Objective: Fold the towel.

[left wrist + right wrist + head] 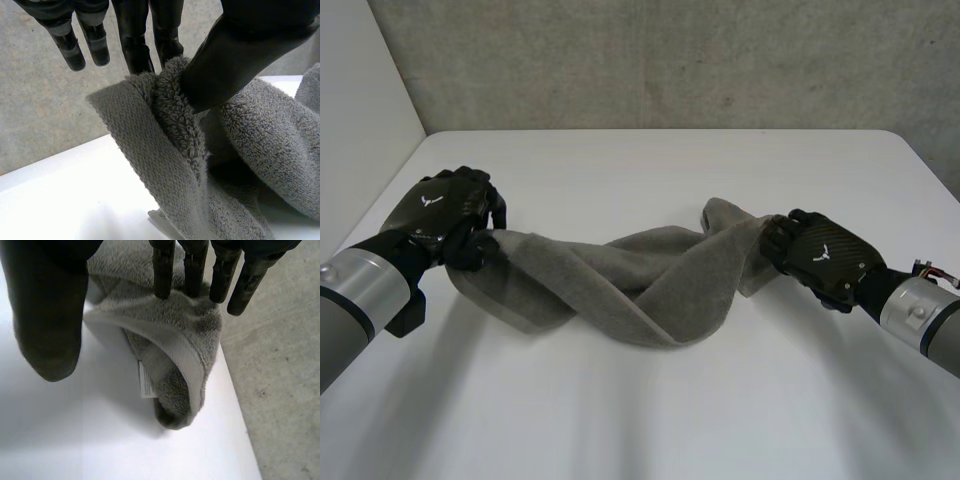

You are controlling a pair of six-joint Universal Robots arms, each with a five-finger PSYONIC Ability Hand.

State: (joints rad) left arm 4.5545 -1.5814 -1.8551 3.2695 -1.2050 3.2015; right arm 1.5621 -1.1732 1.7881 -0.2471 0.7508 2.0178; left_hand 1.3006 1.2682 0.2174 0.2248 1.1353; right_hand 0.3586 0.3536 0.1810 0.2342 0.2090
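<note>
A grey towel [640, 275] lies twisted across the white table [650, 170], stretched between my two hands. My left hand [445, 210] is at the towel's left end. In the left wrist view its thumb [225, 60] pinches a bunched edge of the towel [150, 150] against the fingers. My right hand [820, 252] is at the towel's right end. In the right wrist view its fingers [162, 270] are straight over the towel's corner [185, 335], which rests on the table, and the thumb [50, 325] stands apart from the cloth. A white label [146, 380] shows under that corner.
A concrete wall [670, 60] rises behind the table's far edge. A pale wall [360, 90] stands to the left. Bare table surface lies in front of the towel and behind it.
</note>
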